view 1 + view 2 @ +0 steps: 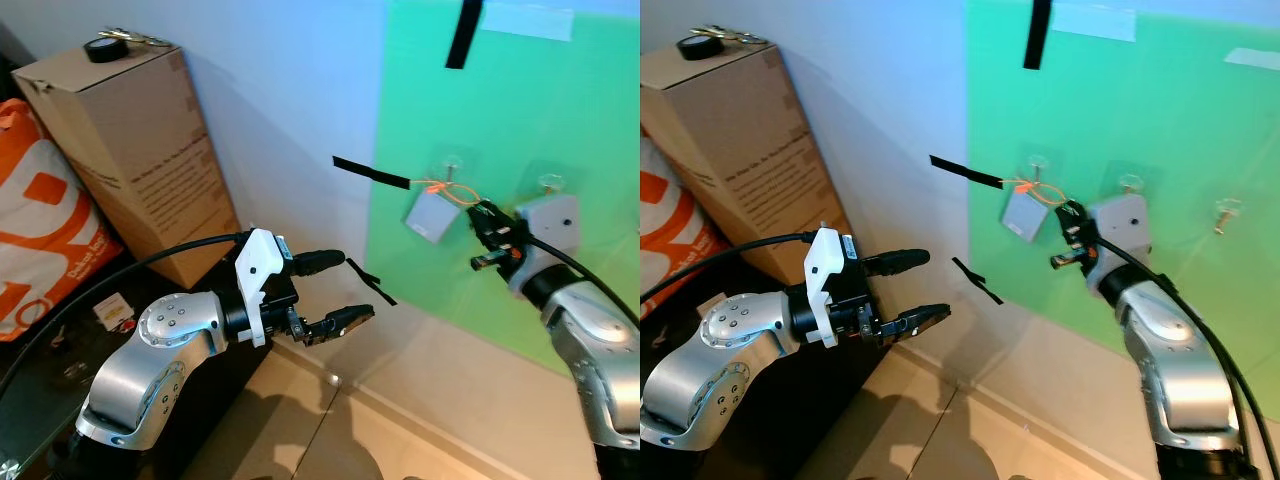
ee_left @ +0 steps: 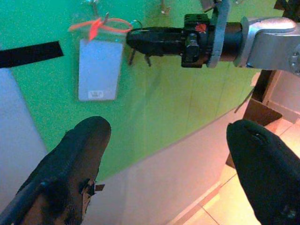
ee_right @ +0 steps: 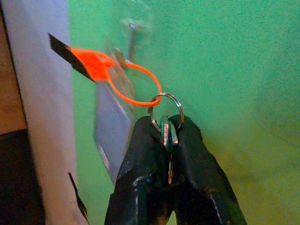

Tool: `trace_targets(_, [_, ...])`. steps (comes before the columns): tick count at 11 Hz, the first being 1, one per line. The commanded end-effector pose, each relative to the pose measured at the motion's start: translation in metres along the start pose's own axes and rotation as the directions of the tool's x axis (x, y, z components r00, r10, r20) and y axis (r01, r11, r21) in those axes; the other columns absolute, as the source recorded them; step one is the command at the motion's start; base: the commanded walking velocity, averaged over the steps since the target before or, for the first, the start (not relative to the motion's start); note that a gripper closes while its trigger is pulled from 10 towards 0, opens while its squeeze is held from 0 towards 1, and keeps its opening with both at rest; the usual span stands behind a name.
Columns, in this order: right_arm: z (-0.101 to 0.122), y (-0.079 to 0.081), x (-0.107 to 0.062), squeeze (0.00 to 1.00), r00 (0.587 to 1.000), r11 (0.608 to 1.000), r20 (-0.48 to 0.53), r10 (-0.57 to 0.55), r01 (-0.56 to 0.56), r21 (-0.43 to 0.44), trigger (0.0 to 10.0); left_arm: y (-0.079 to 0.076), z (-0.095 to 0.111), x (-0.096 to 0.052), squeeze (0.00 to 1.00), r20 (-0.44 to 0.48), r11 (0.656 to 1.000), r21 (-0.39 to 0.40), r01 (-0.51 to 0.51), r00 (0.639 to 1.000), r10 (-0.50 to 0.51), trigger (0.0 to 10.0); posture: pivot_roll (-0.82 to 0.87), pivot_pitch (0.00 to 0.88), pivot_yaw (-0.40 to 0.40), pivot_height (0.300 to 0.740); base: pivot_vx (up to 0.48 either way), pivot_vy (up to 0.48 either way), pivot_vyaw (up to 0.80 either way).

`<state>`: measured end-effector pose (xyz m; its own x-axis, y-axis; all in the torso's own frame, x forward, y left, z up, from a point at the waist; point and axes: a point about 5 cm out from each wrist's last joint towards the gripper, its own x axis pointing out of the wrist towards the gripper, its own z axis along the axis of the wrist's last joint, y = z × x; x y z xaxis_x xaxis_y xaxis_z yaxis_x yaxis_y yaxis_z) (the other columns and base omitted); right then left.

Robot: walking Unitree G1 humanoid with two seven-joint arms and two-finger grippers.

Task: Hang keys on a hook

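Orange loop (image 3: 133,86) over hook (image 3: 132,32); keys (image 3: 166,129) just below, pinched in right gripper (image 3: 168,136). Hanging step nearly done. Next: part fingers, back off green board (image 1: 520,150).

A white wall (image 1: 290,110) with a green sheet (image 1: 560,130) at right; a cardboard box (image 1: 130,150) upper left; beige tiled floor (image 1: 300,420) below.

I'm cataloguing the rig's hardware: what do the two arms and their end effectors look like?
Both arms have rounded silver shells with black cables. The left end effector has two long black fingers behind a white bracket. The right end effector is black with small red detail, beside a grey-white housing.
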<state>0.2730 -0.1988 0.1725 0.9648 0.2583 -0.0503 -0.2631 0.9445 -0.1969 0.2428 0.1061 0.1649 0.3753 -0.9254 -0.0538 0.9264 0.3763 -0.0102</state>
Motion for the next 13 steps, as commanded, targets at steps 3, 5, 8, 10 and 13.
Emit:
trace_targets(3, [0.009, 0.005, 0.008, 0.0, 0.999, 1.0, 0.033, 0.002, -0.002, -0.008, 10.0, 0.002, 0.006, 0.001, 1.0, 0.014, 1.0, -0.003, 0.004, 1.0, -0.003, 10.0, -0.03, 0.0, 0.097, 0.74, 0.0, 0.0, 0.0])
trace_targets(5, [0.011, 0.008, 0.008, 1.0, 0.999, 0.999, 0.052, 0.011, -0.013, 0.04, 10.0, 0.001, 0.006, 0.001, 1.0, 0.016, 1.0, -0.003, 0.003, 1.0, -0.003, 10.0, -0.03, 0.0, 0.096, 0.74, 0.0, 0.0, 0.0])
trace_targets(8, [0.012, 0.008, 0.002, 1.0, 0.996, 0.997, 0.084, 0.021, -0.027, 0.072, 10.0, 0.001, 0.006, 0.001, 1.0, 0.018, 1.0, -0.005, 0.002, 1.0, -0.002, 10.0, -0.03, 0.0, 0.096, 0.74, 0.0, 0.0, 0.0])
trace_targets(10, [0.012, 0.014, -0.006, 1.0, 0.992, 0.992, 0.102, 0.08, -0.09, 0.09, 10.0, 0.002, 0.005, 0.001, 1.0, 0.016, 1.0, -0.008, 0.001, 1.0, 0.0, 10.0, -0.03, 0.0, 0.096, 0.74, 0.0, 0.0, 0.0])
trace_targets(13, [0.01, 0.023, -0.015, 1.0, 0.982, 0.981, 0.094, 0.163, -0.171, 0.087, 10.0, 0.001, 0.004, 0.001, 1.0, 0.018, 1.0, -0.012, 0.001, 1.0, -0.001, 10.0, -0.04, 0.0, 0.093, 0.74, 0.0, 0.0, 0.0])
